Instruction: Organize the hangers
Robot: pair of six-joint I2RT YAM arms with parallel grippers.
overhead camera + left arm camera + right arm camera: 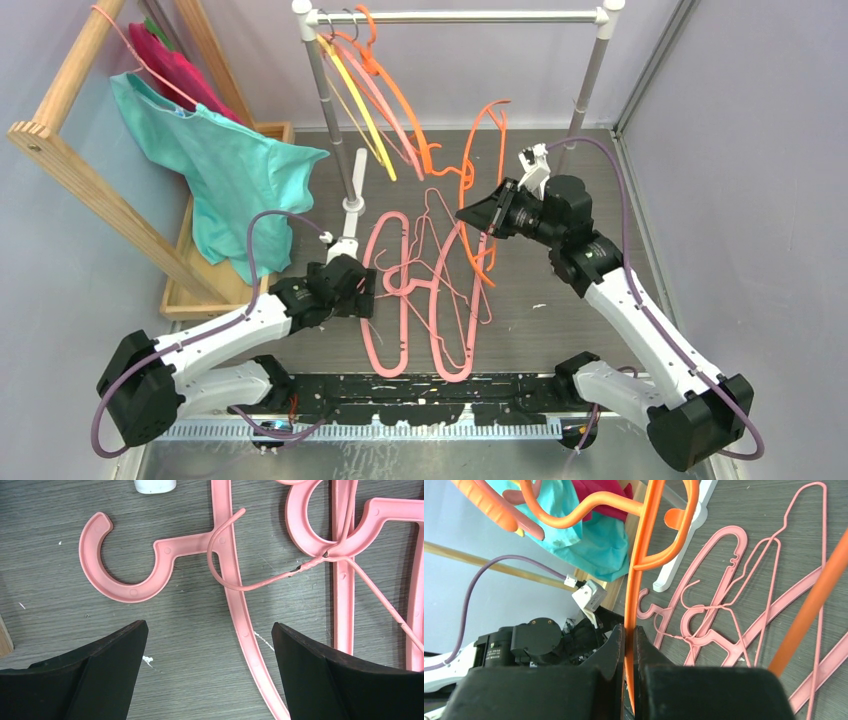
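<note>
Right wrist view: right fingers pinch the orange hanger, its long axis upright; left fingers spread.

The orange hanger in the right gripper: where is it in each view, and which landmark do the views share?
Top external: orange hanger stands upright, right of centre.
Left wrist: not in it.
Right wrist: centre, clamped in the right gripper.
Shared landmark: white rack foot.
</note>
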